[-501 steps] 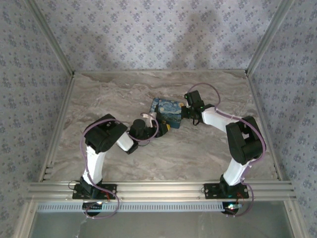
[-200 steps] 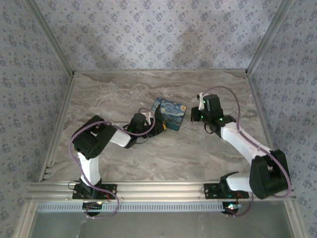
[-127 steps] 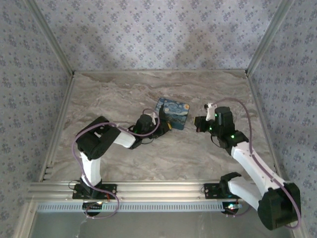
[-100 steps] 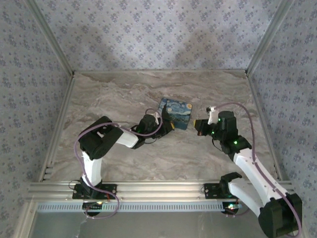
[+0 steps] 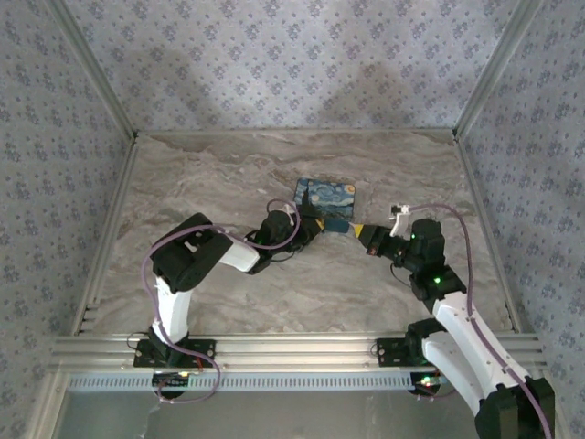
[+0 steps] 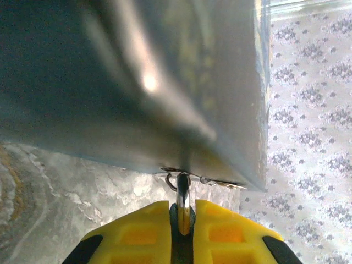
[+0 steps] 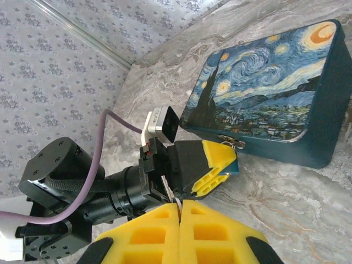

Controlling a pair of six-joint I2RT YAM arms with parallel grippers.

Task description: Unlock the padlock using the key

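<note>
The swirl-printed blue box (image 5: 326, 203) lies mid-table, its front latch (image 7: 234, 142) facing my arms. My left gripper (image 5: 313, 229) is shut on the small blue padlock (image 7: 233, 168), which hangs at that latch. Its steel shackle (image 6: 183, 201) rises between the yellow fingers (image 6: 143, 228) up to the box's blurred wall (image 6: 137, 82). My right gripper (image 5: 364, 234) sits just right of the left one, aimed at it. It (image 7: 180, 202) is shut on the key (image 7: 169, 188), whose silver blade pokes out toward the left gripper (image 7: 220, 162), a short gap from the padlock.
Patterned walls (image 5: 292, 64) enclose the marble table (image 5: 228, 174) on three sides. An aluminium rail (image 5: 292, 347) runs along the near edge. The left wrist's camera (image 7: 164, 125) and purple cable (image 7: 110, 118) lie to the left of the key. Open tabletop lies left of and behind the box.
My right arm has drawn back from the box's right side and swung to the near right, now pointing at the left gripper. The box and left gripper have shifted slightly right.
</note>
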